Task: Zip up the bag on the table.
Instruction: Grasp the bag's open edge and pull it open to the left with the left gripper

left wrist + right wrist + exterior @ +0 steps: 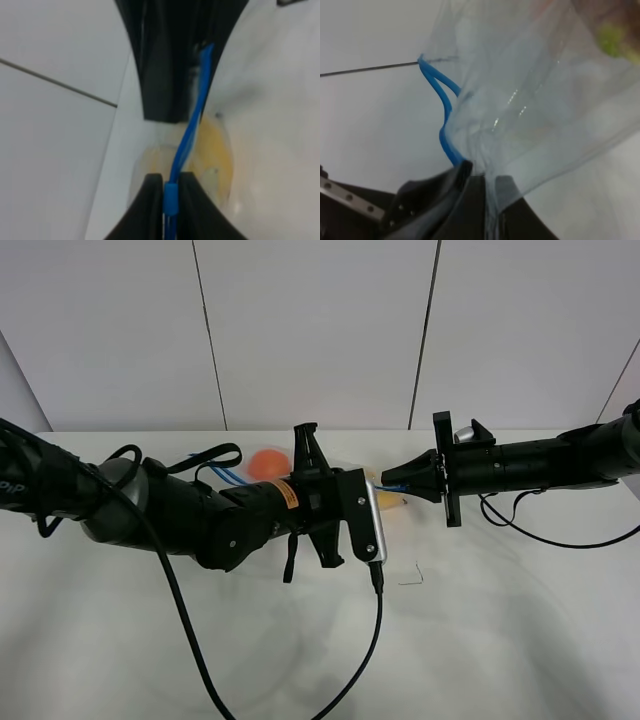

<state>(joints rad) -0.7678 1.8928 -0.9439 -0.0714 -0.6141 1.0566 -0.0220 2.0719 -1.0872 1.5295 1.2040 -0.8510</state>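
We see the bag [388, 502] at the far middle of the worktop [500, 620], its blue strip [190, 132] running side to side between the two claws. The left claw [171, 186] is pressed together on the strip. The right claw [481, 182] pinches the strip's other end, with bag film caught too.

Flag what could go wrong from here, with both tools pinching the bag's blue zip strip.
1. The right wrist view shows the blue strip split into two tracks beyond the left tool; they may not mate, leaving a gap.
2. The left tool and right tool sit close together on the strip, so they might collide.
3. The right tool grips only the strip and thin film of the bag; the yellow pear could weigh it free.
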